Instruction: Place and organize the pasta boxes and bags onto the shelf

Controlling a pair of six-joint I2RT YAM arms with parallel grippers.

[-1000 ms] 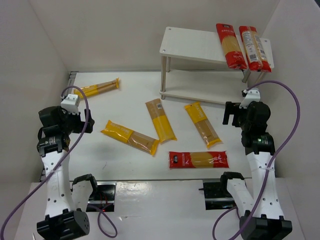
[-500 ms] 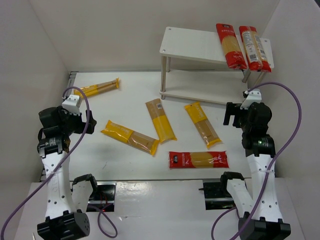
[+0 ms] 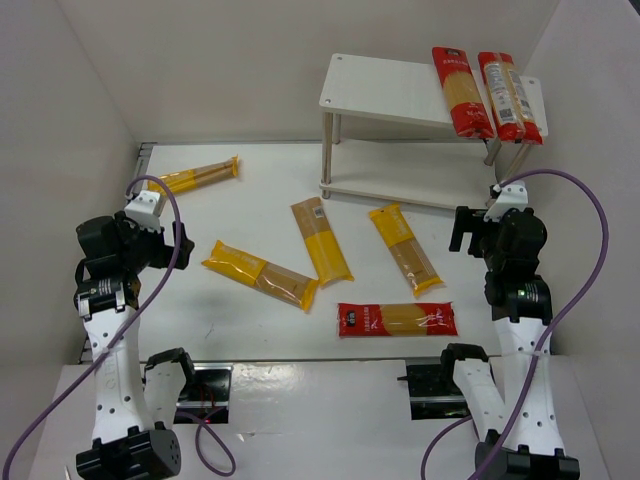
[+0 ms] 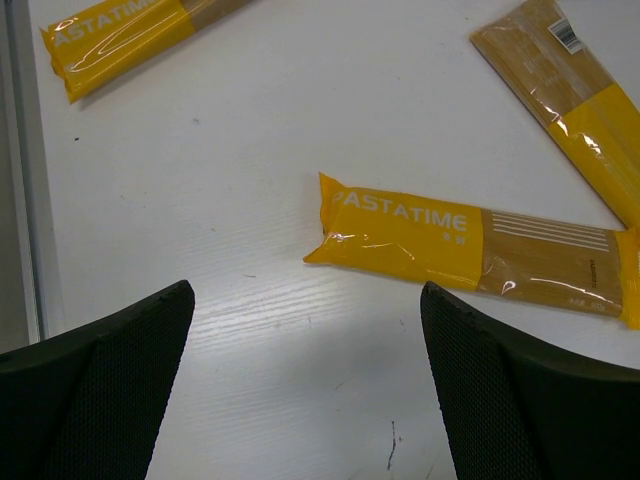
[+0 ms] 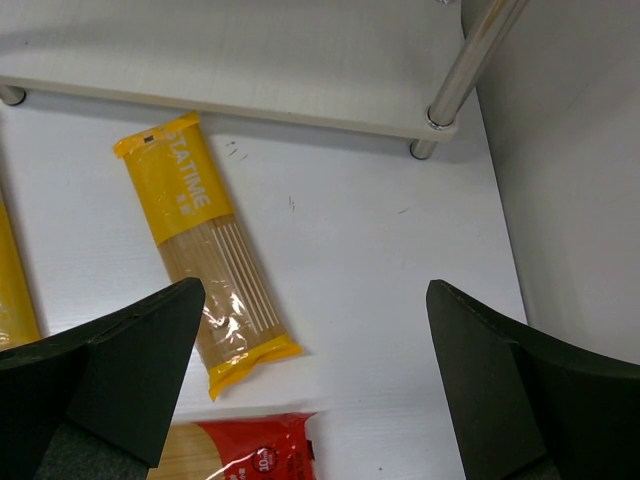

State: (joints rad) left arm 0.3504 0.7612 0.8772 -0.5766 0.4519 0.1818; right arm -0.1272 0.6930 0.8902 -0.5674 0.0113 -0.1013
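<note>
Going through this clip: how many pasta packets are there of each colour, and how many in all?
Yellow packets: 4, all lying on the table.
Red-ended packets: 3, one on the table, two on top of the shelf.
Total: 7 packets.

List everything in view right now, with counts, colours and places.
shelf: one, white, two tiers, far right.
shelved packets: two, red ends with yellow middles, side by side at the right end of the top tier.
yellow packets: four, scattered flat on the table.
loose red-ended packet: one, near edge, centre-right.
table: one, white.
left gripper: open, over the left side.
right gripper: open, before the shelf.
</note>
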